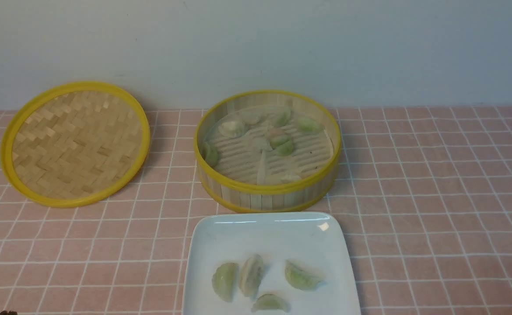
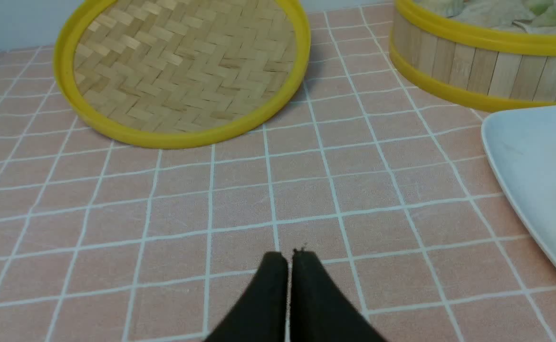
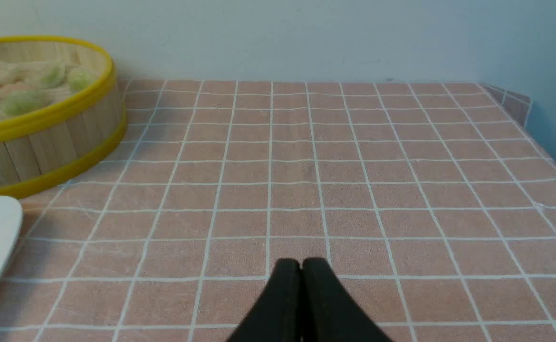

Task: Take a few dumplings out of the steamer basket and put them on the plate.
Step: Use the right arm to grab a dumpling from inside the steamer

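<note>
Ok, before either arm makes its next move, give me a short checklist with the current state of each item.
1. Steamer basket uncovered, with the lid lying apart on its left: ok.
2. Dumplings on the plate: four lie there, none hanging over the rim: ok.
3. Supply for another pick: several other dumplings sit on the basket floor: ok.
4. Left gripper empty: jaws together over the tablecloth, nothing between them: ok.
5. Right gripper empty: jaws together, nothing held: ok.
6. Jaws ready to take a dumpling: both shut, so not ok until one opens.
</note>
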You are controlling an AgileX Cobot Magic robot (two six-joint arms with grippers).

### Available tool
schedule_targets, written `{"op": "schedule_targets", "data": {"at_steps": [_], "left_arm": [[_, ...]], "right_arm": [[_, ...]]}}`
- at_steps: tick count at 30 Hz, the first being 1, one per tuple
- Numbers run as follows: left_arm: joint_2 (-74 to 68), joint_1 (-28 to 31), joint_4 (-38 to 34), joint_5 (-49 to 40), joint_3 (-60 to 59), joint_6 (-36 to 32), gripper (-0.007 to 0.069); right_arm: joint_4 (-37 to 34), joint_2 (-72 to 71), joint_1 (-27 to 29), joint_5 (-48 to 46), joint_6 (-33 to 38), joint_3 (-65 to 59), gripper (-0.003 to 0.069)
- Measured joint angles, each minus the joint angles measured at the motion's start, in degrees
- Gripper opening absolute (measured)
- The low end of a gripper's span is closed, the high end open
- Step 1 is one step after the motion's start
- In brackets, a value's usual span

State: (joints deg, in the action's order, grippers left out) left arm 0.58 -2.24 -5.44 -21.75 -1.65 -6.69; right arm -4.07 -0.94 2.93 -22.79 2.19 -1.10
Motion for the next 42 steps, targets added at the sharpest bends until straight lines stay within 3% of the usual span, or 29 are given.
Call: {"op": "schedule_targets", "data": {"at_steps": [26,30,35,40,42], "left_arm": [[0.0,0.0,0.0,0.0,0.0,0.0,-0.0006],[0.0,0.0,0.0,0.0,0.0,0.0,-0.0006],[0.0,0.0,0.0,0.0,0.0,0.0,-0.0006],[0.0,0.0,0.0,0.0,0.0,0.0,-0.0006],[0.0,0.0,0.0,0.0,0.0,0.0,-0.0006]], "right_arm": [[-1.11,0.0,0.0,0.98,-0.04,-0.12,-0.0015],[-13.93,0.0,-0.11,9.5,-4.89,-0.59,-0.0015],[-38.94,0.0,-0.16,22.15,-11.56,-0.59,-0.0015],[-52.72,0.0,-0.16,29.55,-10.99,-0.59,-0.0015],[-55.04,0.0,-0.46,28.79,-9.24,1.06,-0.0015]]}}
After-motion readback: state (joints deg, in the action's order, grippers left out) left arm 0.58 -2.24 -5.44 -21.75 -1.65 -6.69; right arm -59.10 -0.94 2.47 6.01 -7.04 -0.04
